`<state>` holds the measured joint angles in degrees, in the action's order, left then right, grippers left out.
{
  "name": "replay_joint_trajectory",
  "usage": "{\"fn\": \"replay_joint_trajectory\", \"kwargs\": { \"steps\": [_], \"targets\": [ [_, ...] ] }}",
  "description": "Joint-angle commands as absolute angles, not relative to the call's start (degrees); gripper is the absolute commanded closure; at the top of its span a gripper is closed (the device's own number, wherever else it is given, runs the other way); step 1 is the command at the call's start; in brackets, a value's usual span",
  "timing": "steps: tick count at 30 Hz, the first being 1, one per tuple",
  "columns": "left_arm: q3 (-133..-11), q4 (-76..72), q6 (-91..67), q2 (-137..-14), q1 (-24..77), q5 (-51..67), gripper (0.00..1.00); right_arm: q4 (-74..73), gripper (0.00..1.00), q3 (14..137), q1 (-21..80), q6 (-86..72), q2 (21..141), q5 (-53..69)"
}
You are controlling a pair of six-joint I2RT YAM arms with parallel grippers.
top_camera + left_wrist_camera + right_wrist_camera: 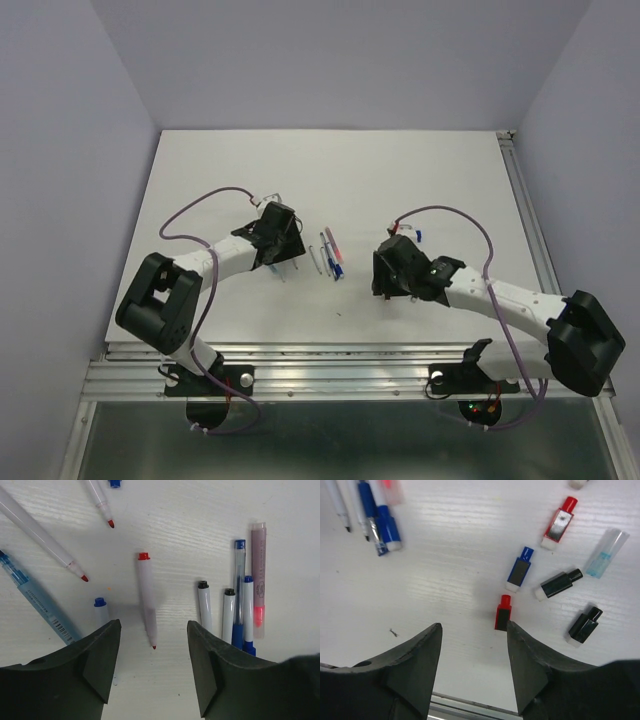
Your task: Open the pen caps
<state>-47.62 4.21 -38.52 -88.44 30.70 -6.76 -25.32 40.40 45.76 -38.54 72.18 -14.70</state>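
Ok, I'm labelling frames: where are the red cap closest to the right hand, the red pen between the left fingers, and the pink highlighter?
red cap (pixel 503 615): right wrist view, dark lower half.
red pen (pixel 146 595): left wrist view, mid-barrel.
pink highlighter (pixel 258 565): left wrist view, translucent upper part.

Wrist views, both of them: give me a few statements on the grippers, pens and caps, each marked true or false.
1. The left gripper and the right gripper are both open and hold nothing. True.
2. Loose caps lie on the table in front of the right gripper. True.
3. Every loose cap is black. False: besides a black cap there are a red cap, a blue cap and a clear cap.
4. The pen in front of the left gripper has a cap over its tip. False: its red tip is bare.
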Motion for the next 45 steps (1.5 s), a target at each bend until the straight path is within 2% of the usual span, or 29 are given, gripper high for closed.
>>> {"fn": "replay_joint_trajectory", "kwargs": {
  "steps": [1,2,3,4,5,6,8,13,22,25,26,27,30,35,42,45],
  "targets": [
    [-49.92,5.54,-37.97,-85.96,31.81,-7.74,0.29,-22.68,0.36,47.27,45.44,-34.47,70.05,-14.77],
    [-50.01,5.54,-37.97,-84.65,32.43,-7.56,0.26,-21.81,0.32,48.07,45.44,-33.84,70.4,-14.68],
    [-50.18,5.54,-37.79,-83.86,32.69,-7.21,0.21,-20.49,0.2,49.12,45.44,-32.88,71.62,-14.85],
    [-50.27,5.62,-37.79,-82.98,32.96,-7.21,0.21,-19.87,0.08,50.17,45.44,-32.26,72.41,-14.85],
    [-50.27,5.8,-37.79,-80.97,33.31,-6.95,0.15,-19.25,0.0,52.45,45.53,-31.82,73.38,-15.2],
    [-50.27,6.24,-37.97,-79.82,34.18,-7.2,0.05,-18.64,0.0,53.78,45.44,-31.21,75.82,-16.68],
    [-49.92,6.68,-38.58,-75.79,34.98,-7.56,0.01,-18.46,0.0,57.8,45.44,-30.59,78.82,-18.88],
    [-46.42,7.38,-40.34,-67.51,35.95,-8.26,0.01,-18.19,0.0,66.78,45.26,-28.57,89.01,-23.38],
    [-42.02,12.74,-42.8,-59.15,36.04,-12.21,0.01,-18.63,0.0,80.22,43.51,-24.26,104.93,-21.97],
    [-41.4,14.06,-42.8,-57.75,36.03,-13.18,0.01,-19.95,0.07,83.57,43.16,-24.08,109.59,-22.24],
    [-41.31,14.41,-42.72,-57.14,36.04,-13.71,0.01,-19.95,0.12,85.41,42.89,-23.65,110.64,-22.24],
    [-40.96,15.02,-42.8,-56.87,36.04,-13.88,0.01,-19.78,0.22,86.13,42.8,-23.38,112.66,-22.32],
    [-40.43,15.38,-42.89,-55.73,35.95,-14.5,0.01,-20.73,0.34,89.38,42.28,-22.76,116.44,-21.71],
    [-39.99,15.56,-42.98,-54.76,35.95,-14.68,0.01,-20.92,0.42,91.84,41.93,-21.98,120.05,-21.18],
    [-39.99,14.77,-43.07,-55.2,36.04,-13.89,0.01,-20.39,0.58,92.2,41.4,-22.59,122.52,-21.35],
    [-39.99,14.5,-42.98,-55.46,36.04,-13.8,0.01,-20.04,0.61,91.23,41.13,-22.59,123.22,-20.83]
  ]
}}
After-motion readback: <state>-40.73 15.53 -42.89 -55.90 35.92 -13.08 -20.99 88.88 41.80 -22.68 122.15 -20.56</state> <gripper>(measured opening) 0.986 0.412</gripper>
